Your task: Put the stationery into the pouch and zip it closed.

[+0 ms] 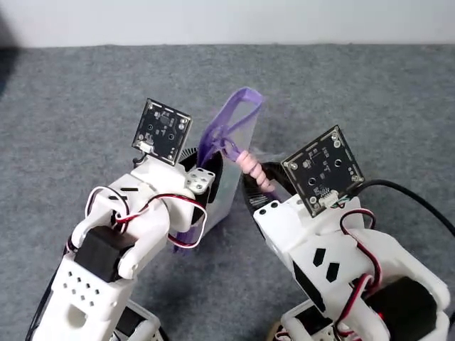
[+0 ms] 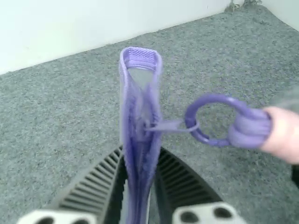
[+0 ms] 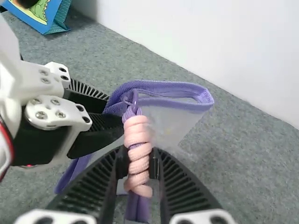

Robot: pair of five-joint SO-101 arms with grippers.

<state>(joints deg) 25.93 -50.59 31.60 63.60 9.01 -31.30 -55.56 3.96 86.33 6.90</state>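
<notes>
No contents are visible through the clear plastic. The pouch [image 1: 234,135], pointing away from the arms, is clamped by the left gripper [image 2: 138,186], its pink coil [image 3: 138,149] by the right gripper [image 3: 138,184].

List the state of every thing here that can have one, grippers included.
pouch: upright, zip edge up, not fully zipped.
zip slider: partway along; the mouth beyond it gapes open.
pull ring: hooked to the slider, drawn out sideways.
pink coiled cord: joined to the ring, clamped at its other end.
left gripper: shut on the pouch's zip edge.
right gripper: shut on the cord.
</notes>
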